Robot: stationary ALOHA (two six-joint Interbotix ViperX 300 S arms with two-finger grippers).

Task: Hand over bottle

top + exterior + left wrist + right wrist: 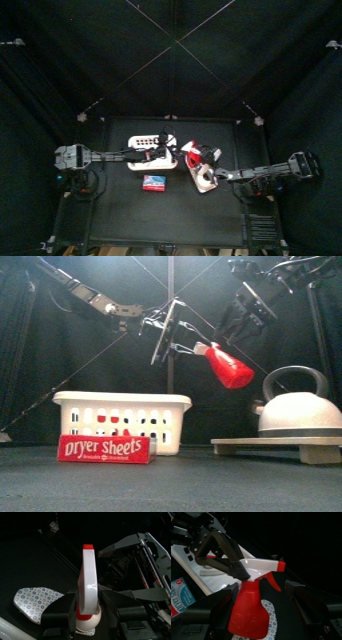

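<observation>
The bottle (230,368) is a red spray bottle with a white trigger head, hanging tilted in mid-air above the table. My left gripper (167,332) is shut on its white head (258,564); in the left wrist view the bottle (88,582) stands between those jaws. My right gripper (261,599) is open, one jaw on each side of the red body (250,609) without closing on it. In the front view the right gripper (247,316) hangs just above and behind the bottle. From above, the bottle (201,157) sits between both arms.
Below the left arm stands a white slotted basket (120,414), with a flat red-and-blue dryer-sheets box (104,448) in front of it. A white kettle (297,406) rests on a wooden board (274,444) at the right. A dotted cloth (33,599) lies beneath.
</observation>
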